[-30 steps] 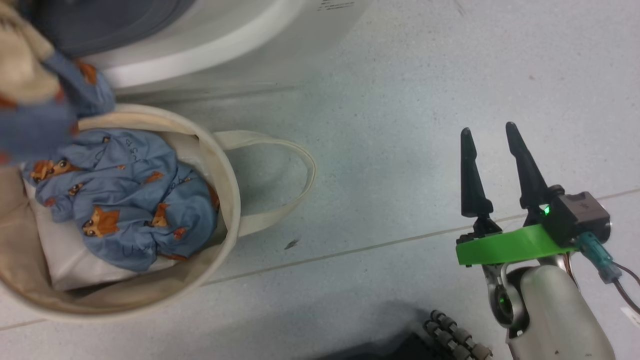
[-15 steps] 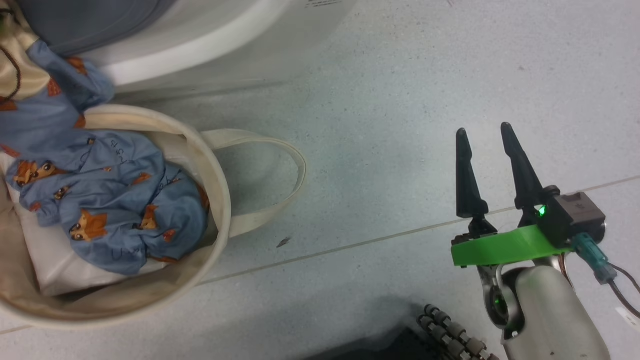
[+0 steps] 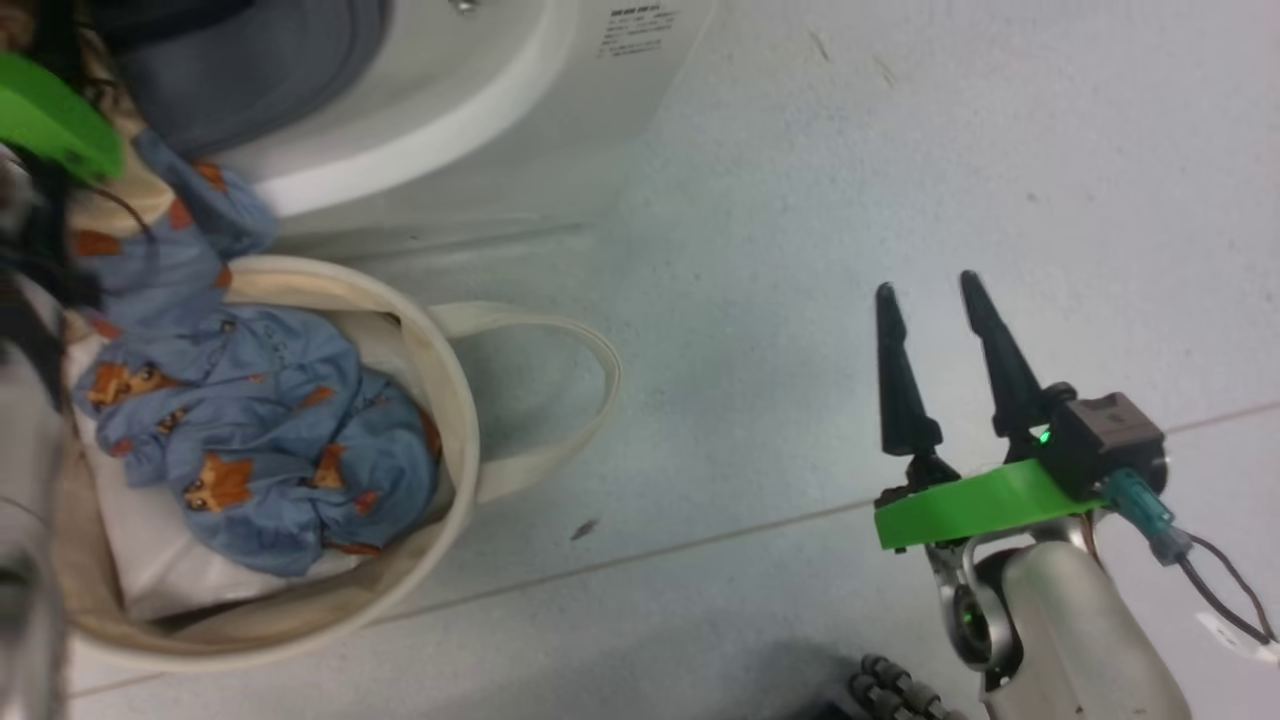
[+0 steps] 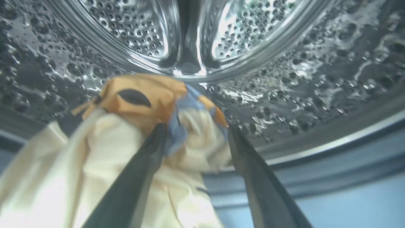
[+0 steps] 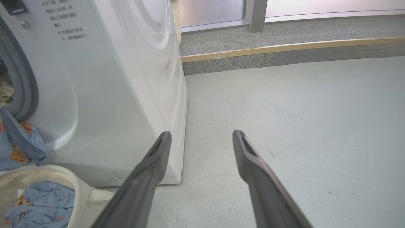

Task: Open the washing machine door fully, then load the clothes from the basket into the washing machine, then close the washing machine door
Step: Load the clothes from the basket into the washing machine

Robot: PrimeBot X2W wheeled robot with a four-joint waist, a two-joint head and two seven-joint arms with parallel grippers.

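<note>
White washing machine (image 3: 480,120) with steel drum (image 4: 284,79); the basket (image 3: 455,420) stands just below its mouth. 1 cream garment (image 4: 126,152) lies on the drum lip between the spread, unclamped fingers (image 4: 139,177) of the left gripper (image 4: 196,128). 1 light blue garment (image 3: 270,430) sits in the basket, below that gripper and nearer the left arm; the right gripper (image 3: 926,285), open, hovers well apart over floor (image 3: 800,200).

The head camera has shifted, and the left arm's green bracket (image 3: 50,130) has come into its upper left corner. The cream garment (image 4: 110,152), a second ago bunched and blurred above the basket (image 3: 450,400), now lies at the lip of the drum (image 4: 139,31). The left gripper (image 4: 195,128) has its fingers spread either side of the garment.
</note>
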